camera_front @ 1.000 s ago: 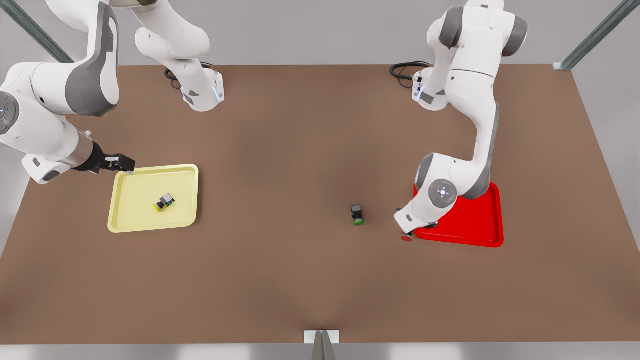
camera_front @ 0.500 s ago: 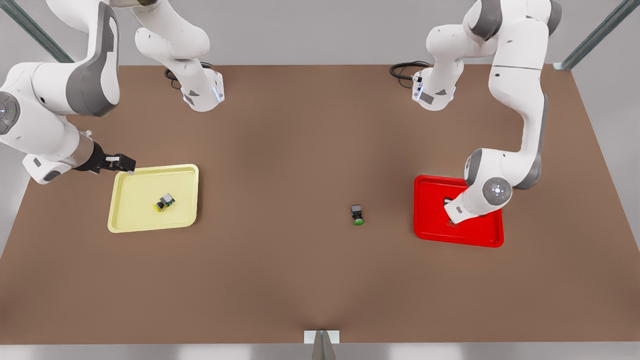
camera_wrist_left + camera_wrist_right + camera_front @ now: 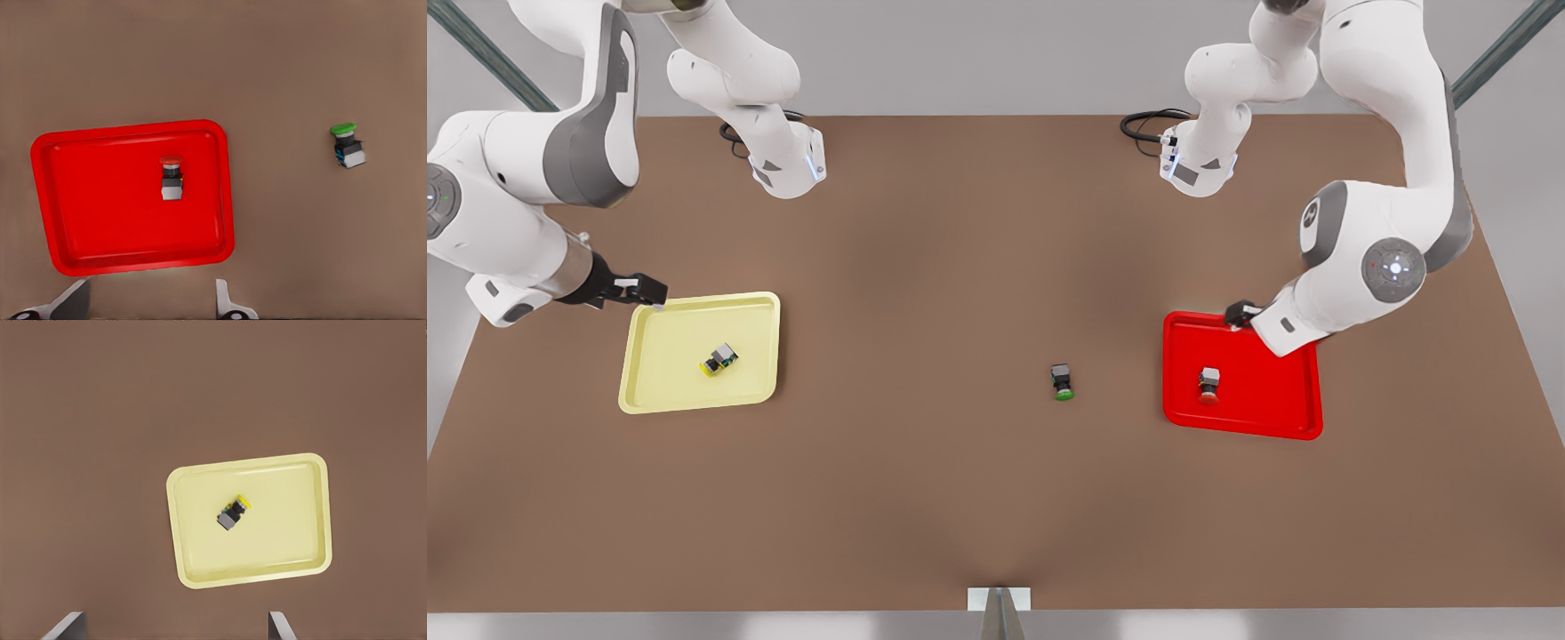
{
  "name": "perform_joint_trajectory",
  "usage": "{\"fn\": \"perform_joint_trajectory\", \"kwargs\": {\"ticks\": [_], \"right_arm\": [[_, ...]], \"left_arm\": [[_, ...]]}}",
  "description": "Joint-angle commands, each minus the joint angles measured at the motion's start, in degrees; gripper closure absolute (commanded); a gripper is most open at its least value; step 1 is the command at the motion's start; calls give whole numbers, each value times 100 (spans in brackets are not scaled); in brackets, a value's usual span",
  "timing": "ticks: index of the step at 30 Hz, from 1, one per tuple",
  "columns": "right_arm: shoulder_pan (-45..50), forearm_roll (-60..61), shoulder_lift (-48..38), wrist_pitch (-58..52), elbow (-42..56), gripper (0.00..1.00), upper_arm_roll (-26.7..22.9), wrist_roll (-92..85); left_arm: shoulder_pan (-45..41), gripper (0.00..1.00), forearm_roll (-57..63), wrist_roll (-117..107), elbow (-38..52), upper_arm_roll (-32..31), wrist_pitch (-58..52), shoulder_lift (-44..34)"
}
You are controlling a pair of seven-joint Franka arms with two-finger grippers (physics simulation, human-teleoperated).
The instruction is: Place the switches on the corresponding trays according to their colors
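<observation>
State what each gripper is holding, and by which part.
Nothing is held. The left gripper, open, hangs by the red tray's edge; the right gripper, open, waits by the yellow tray.

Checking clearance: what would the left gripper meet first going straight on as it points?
The left gripper, open above the red tray's edge, would probably meet that rim or the table beside it; depth is unclear.

table point(image 3: 960, 498): brown, matte | wall point(image 3: 978, 53): grey | frame struts point(image 3: 1489, 62): metal, corners
</observation>
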Motion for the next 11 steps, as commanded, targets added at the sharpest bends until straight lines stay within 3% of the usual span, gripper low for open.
{"fn": "perform_joint_trajectory", "kwargs": {"ticks": [1,4,7,11], "right_arm": [[4,0,-7,-3,0,0,-3,0],[4,0,1,6,0,0,-3,0],[4,0,1,-3,0,0,-3,0],[4,0,1,-3,0,0,6,0]], "left_arm": [[56,0,20,-11,274,21,-254,8],[4,0,55,-653,1303,144,-1362,-246],[-1104,0,-15,-617,1171,1779,-1582,-589],[-260,0,-200,-635,1013,1322,-1529,-791]]}}
